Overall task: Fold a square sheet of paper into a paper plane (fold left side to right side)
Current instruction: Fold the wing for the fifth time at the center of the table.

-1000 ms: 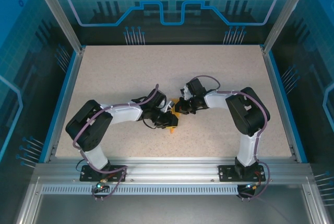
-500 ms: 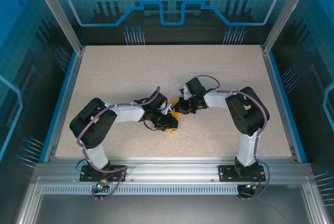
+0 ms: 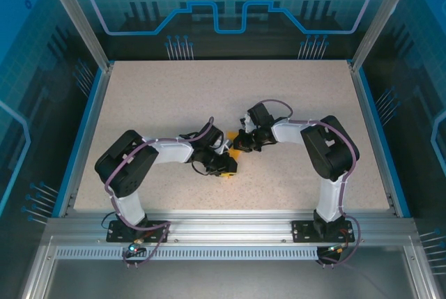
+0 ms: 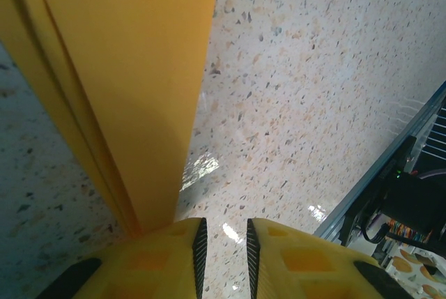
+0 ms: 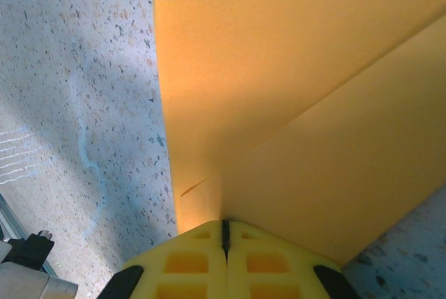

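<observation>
Since earlier frame: left arm [image 3: 132, 163] elbow shifted inward, both grippers barely moved. left gripper [image 4: 223, 228]: jaws narrowly apart, table [image 4: 313, 104] visible through gap, folded orange paper [image 4: 132, 69] running off from one finger [image 4: 153, 257]. right gripper [image 5: 224, 226]: jaws pressed together at paper's edge, pinch unclear. Paper lies mid-table between grippers.

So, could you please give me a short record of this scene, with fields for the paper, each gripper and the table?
paper: orange, folded, one diagonal crease, in the middle of the table
right gripper: shut on the paper's edge
left gripper: jaws slightly apart, nothing between them; the paper runs past one finger
table: speckled beige, blue rim
</observation>
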Action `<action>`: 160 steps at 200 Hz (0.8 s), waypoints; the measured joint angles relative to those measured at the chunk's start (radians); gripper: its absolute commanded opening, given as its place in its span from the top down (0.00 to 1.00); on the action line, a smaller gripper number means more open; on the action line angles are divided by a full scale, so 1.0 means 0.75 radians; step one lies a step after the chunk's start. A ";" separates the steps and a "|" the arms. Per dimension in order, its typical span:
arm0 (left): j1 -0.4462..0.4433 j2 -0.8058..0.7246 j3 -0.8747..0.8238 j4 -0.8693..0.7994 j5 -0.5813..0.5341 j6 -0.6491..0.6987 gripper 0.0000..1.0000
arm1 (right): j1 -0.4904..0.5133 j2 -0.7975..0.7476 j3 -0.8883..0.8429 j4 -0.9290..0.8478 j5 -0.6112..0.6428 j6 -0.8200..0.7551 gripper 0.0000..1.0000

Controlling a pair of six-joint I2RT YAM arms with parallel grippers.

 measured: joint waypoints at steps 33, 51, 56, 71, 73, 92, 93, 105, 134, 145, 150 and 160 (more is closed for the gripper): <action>0.000 0.000 -0.003 0.007 -0.001 -0.001 0.74 | 0.000 0.000 0.002 -0.006 0.002 -0.008 1.00; 0.000 0.000 -0.009 0.015 -0.001 -0.001 0.74 | 0.001 0.001 0.007 -0.013 0.006 -0.009 1.00; 0.000 0.000 -0.011 0.016 -0.002 -0.001 0.74 | 0.001 0.001 0.008 -0.014 0.006 -0.009 1.00; 0.000 0.000 -0.014 0.021 -0.002 -0.001 0.74 | 0.001 0.002 0.010 -0.018 0.007 -0.009 1.00; 0.000 0.000 -0.014 0.021 -0.002 -0.001 0.74 | 0.001 0.003 0.010 -0.018 0.007 -0.009 1.00; 0.000 0.000 -0.019 0.025 -0.006 0.000 0.74 | 0.001 0.005 0.016 -0.026 0.008 -0.009 1.00; 0.000 0.000 -0.019 0.025 -0.006 0.000 0.74 | 0.001 0.005 0.016 -0.027 0.008 -0.010 1.00; 0.000 0.000 -0.019 0.025 -0.006 0.000 0.74 | 0.001 0.007 0.020 -0.032 0.008 -0.010 1.00; 0.000 0.000 -0.026 0.028 -0.007 0.000 0.74 | 0.001 0.008 0.025 -0.042 0.009 -0.015 1.00; 0.000 0.000 -0.032 0.033 -0.007 0.000 0.74 | 0.001 0.008 0.026 -0.046 0.010 -0.018 1.00; 0.000 0.000 -0.034 0.036 -0.006 0.000 0.74 | 0.001 0.009 0.027 -0.046 0.009 -0.019 1.00; 0.000 0.000 -0.038 0.043 -0.006 0.000 0.74 | 0.001 0.009 0.027 -0.047 0.010 -0.019 1.00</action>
